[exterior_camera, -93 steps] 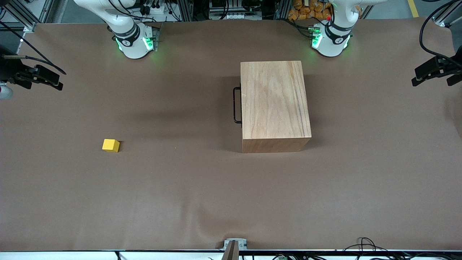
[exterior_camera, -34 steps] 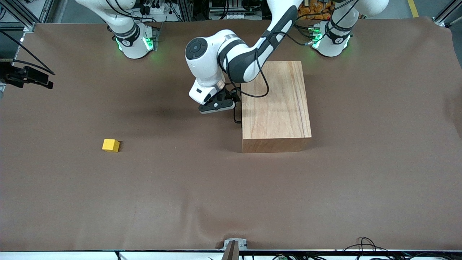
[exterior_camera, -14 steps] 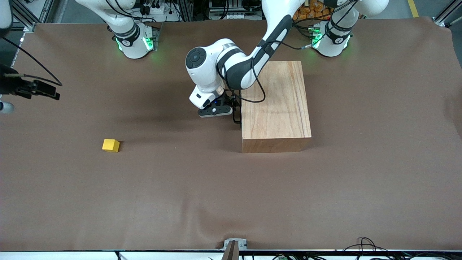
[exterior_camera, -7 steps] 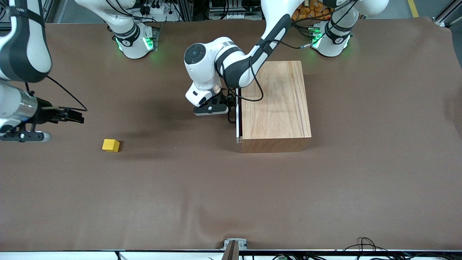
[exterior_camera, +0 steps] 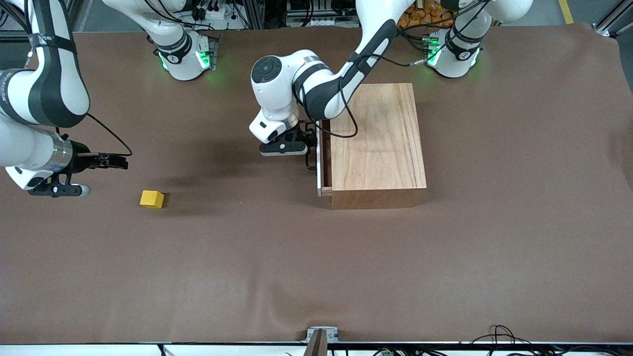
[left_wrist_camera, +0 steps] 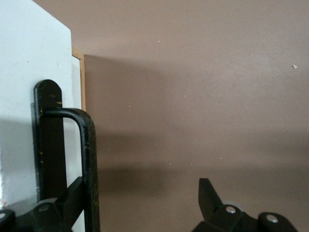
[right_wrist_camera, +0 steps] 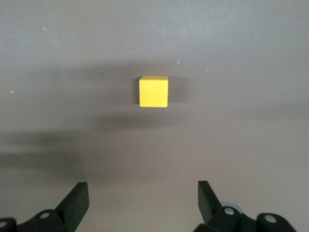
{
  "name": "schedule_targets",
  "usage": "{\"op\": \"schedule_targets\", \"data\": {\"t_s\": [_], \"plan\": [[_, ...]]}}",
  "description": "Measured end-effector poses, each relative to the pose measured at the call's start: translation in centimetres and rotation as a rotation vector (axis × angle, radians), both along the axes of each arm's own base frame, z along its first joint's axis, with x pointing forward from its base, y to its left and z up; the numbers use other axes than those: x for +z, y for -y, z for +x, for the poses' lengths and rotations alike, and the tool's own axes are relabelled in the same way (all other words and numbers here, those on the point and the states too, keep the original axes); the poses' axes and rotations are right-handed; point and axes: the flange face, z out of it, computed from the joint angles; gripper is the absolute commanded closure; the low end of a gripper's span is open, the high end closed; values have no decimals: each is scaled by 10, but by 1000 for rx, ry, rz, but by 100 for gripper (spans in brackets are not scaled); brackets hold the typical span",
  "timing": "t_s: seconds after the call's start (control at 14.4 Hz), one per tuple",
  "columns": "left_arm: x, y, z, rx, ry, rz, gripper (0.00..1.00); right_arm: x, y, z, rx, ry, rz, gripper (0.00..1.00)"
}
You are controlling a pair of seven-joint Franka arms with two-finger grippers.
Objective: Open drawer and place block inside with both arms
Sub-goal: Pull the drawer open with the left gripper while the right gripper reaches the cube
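Observation:
The wooden box (exterior_camera: 376,138) stands mid-table with its drawer (exterior_camera: 320,165) slid out a little toward the right arm's end. My left gripper (exterior_camera: 309,144) is open at the black wire handle (exterior_camera: 308,160). In the left wrist view one of the fingers (left_wrist_camera: 72,193) sits between the handle (left_wrist_camera: 90,154) and the white front panel (left_wrist_camera: 29,87), while my left gripper (left_wrist_camera: 141,189) stays wide open. The yellow block (exterior_camera: 152,199) lies on the table. My right gripper (exterior_camera: 117,162) is open and empty above the table beside it. The right wrist view shows the block (right_wrist_camera: 153,91) ahead of my right gripper (right_wrist_camera: 142,193).
The brown table cover (exterior_camera: 316,267) stretches wide on every side of the box and block. The two green-lit arm bases (exterior_camera: 185,57) stand along the edge farthest from the front camera. A camera mount (exterior_camera: 321,338) sits at the nearest edge.
The left gripper has drawn the drawer out a short way toward the right arm's end. The right arm has come down lower, still well above the table.

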Motion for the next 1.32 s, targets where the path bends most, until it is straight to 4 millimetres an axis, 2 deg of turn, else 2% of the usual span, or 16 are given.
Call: {"op": "schedule_targets", "data": {"t_s": [0.42, 0.62, 0.9, 1.11, 1.32], "plan": [[1, 11, -5, -18, 27, -47, 0, -7, -3, 3, 4, 32, -2, 0], [1, 13, -5, -21, 37, -65, 0, -24, -11, 11, 18, 57, -4, 0], [3, 16, -4, -26, 51, -90, 0, -62, -12, 25, 22, 88, -7, 0], [1, 18, -4, -26, 58, -103, 0, -108, -14, 38, 24, 123, -10, 0], [2, 19, -4, -28, 62, -110, 0, -150, -4, 48, 9, 168, -19, 0]]}}
